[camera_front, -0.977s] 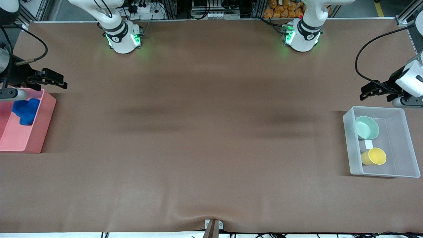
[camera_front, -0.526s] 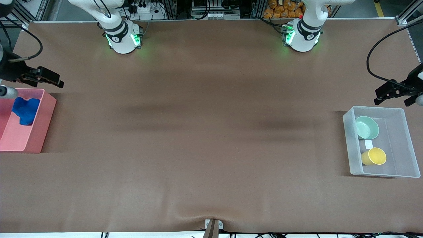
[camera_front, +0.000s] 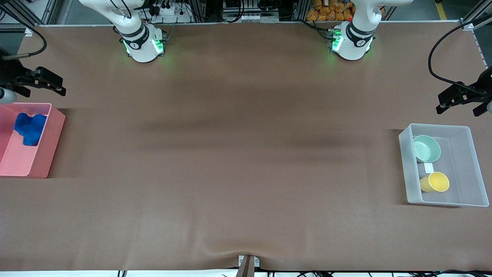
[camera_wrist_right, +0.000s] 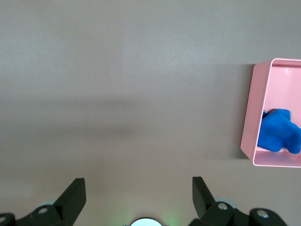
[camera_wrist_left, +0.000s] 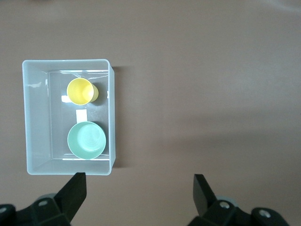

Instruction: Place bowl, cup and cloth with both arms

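By the look of it the placing is done: the mint-green bowl (camera_front: 426, 148) and the yellow cup (camera_front: 434, 182) both sit inside the clear plastic bin (camera_front: 467, 165) at the left arm's end of the brown table (camera_front: 246, 154), the cup standing upright nearer the front camera than the bowl, with a small white label (camera_front: 429, 167) on the bin floor between them. The royal-blue cloth (camera_front: 30, 127) lies bunched in the pink bin (camera_front: 46, 154) at the right arm's end. Nothing of the task appears to be left on the open table, so what remains seems to be only for the arms to come clear. The left gripper (camera_front: 461, 100) hangs over bare table just off the clear bin's edge, jaws spread wide and holding nothing; in the front view the bowl lies at about seven o'clock from it and the cup at about six. The right gripper (camera_front: 40, 82) hangs likewise over bare table beside the pink bin, jaws wide apart and empty, with the cloth at roughly six o'clock from it.
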Available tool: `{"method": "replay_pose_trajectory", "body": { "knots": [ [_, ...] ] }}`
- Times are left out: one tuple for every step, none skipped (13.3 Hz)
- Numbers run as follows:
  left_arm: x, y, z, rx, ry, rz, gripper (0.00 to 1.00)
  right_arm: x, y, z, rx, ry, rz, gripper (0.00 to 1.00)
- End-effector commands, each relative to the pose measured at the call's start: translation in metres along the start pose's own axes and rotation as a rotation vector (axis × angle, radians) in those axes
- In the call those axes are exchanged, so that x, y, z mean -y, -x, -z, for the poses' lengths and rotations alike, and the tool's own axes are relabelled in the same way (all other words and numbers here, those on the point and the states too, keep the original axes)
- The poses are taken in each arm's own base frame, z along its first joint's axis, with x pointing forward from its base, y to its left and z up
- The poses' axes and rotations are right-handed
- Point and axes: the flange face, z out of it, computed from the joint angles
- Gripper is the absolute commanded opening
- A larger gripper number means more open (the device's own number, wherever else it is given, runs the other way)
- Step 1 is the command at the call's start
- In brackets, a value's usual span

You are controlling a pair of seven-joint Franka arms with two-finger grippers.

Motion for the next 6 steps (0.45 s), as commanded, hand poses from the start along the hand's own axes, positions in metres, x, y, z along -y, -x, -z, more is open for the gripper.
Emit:
{"method": "replay_pose_trajectory", "body": {
  "knots": [
    [-0.0046, -0.0045, 0.0011, 0.012, 0.01, 0.001, 1.0, -0.001, 0.0069, 0.0055, 0.0, 0.007, -0.007, 1.0],
    [-0.0046, -0.0044, 0.0004, 0.013, 0.011, 0.002, 1.0, -0.0028, 0.0052, 0.0074, -0.021, 0.009, -0.01, 1.0],
    [-0.0046, -0.0044, 0.0004, 0.013, 0.011, 0.002, 1.0, -0.006, 0.0065, 0.0091, -0.041, 0.009, -0.019, 1.0],
    [-0.0046, -0.0041, -0.0005, 0.016, 0.011, 0.002, 1.0, -0.0058, 0.0083, 0.007, -0.049, 0.009, -0.027, 1.0],
    [-0.0037, -0.0041, 0.0002, 0.015, 0.011, 0.004, 1.0, -0.0048, 0.0124, 0.0066, -0.055, 0.01, -0.042, 1.0],
    [-0.0037, -0.0041, 0.0002, 0.015, 0.011, 0.004, 1.0, -0.0039, 0.0135, 0.0063, -0.057, 0.009, -0.055, 1.0]
  ]
}}
